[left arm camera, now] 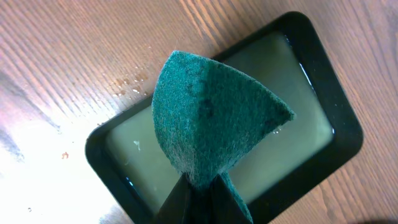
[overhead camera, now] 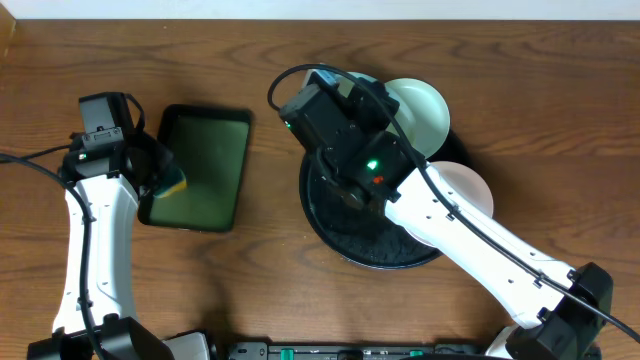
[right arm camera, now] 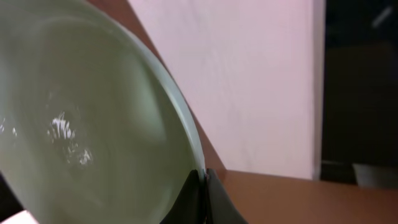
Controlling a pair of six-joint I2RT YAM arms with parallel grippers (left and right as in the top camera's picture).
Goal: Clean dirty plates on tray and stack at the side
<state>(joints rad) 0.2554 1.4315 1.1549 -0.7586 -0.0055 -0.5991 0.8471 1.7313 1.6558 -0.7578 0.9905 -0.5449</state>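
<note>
Overhead, right arm (overhead camera: 460, 235) across tray (overhead camera: 385, 252), right pincer (right arm camera: 204, 186) gripping plate (right arm camera: 81, 124) rim (tilted), left pincer (left arm camera: 202, 193) gripping sponge (left arm camera: 211, 118).

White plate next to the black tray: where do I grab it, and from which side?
Pinch the white plate by its rim on the side away from the black tray, coming in low from the robot's right. It lies flat and shallow, so the thin rim is likely the only hold, and its tray-side edge is covered by the right arm.

The left gripper (overhead camera: 158, 172) pinches a sponge (overhead camera: 176, 185) over the green tray (overhead camera: 210, 160); a mint plate (overhead camera: 422, 108) shows well off to its right.
</note>
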